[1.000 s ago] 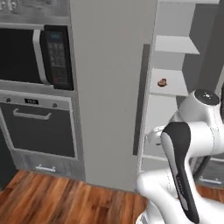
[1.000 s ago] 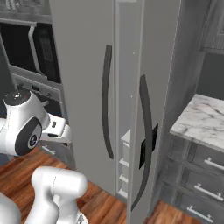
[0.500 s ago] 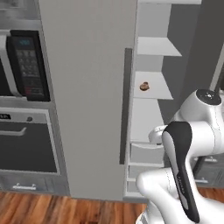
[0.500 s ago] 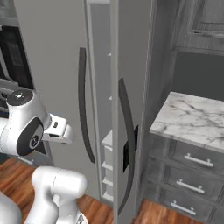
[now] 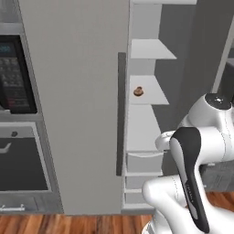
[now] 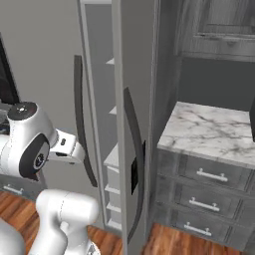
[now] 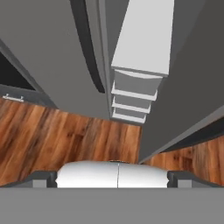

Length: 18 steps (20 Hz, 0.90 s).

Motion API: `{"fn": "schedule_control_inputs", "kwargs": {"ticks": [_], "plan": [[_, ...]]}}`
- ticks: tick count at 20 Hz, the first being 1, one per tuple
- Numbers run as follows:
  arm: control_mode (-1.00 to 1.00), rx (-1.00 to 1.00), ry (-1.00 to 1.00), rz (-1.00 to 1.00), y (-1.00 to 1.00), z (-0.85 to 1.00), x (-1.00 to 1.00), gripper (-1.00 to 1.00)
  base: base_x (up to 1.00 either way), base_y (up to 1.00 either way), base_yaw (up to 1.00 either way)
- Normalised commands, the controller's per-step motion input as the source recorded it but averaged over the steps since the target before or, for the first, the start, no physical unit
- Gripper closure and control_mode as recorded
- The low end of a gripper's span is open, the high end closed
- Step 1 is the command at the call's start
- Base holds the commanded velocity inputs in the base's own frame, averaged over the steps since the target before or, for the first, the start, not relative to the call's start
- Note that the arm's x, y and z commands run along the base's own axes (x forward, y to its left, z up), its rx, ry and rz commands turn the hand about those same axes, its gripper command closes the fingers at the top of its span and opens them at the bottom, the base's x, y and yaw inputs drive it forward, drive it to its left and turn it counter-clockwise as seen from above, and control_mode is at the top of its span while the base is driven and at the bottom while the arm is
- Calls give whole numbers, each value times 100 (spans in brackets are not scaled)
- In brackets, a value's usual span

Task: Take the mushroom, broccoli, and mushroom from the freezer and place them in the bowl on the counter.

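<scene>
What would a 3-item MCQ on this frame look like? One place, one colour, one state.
1. Where is the small brown item?
A. on a white freezer shelf
B. on the counter
C. on the floor

2. What colour is the counter top?
A. black
B. white with grey veins
C. wood brown

3. How is the freezer door on the counter side?
A. shut
B. removed
C. open

Answers:
1 A, it sits on a white shelf inside the open compartment.
2 B, marble shows in the right base view.
3 C, the door stands edge-on and the shelves are exposed.
</scene>
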Motion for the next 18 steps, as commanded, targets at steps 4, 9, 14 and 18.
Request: {"fn": "schedule_control_inputs", "kwargs": {"ticks": [4, 9, 14, 18], "plan": [[100, 0, 0, 0, 0, 0, 0, -100, 38, 2, -37], [100, 0, 0, 0, 0, 0, 0, -100, 51, 5, -25], [100, 0, 0, 0, 0, 0, 0, -100, 72, 6, -1], [100, 0, 0, 0, 0, 0, 0, -100, 92, 5, 0]]}}
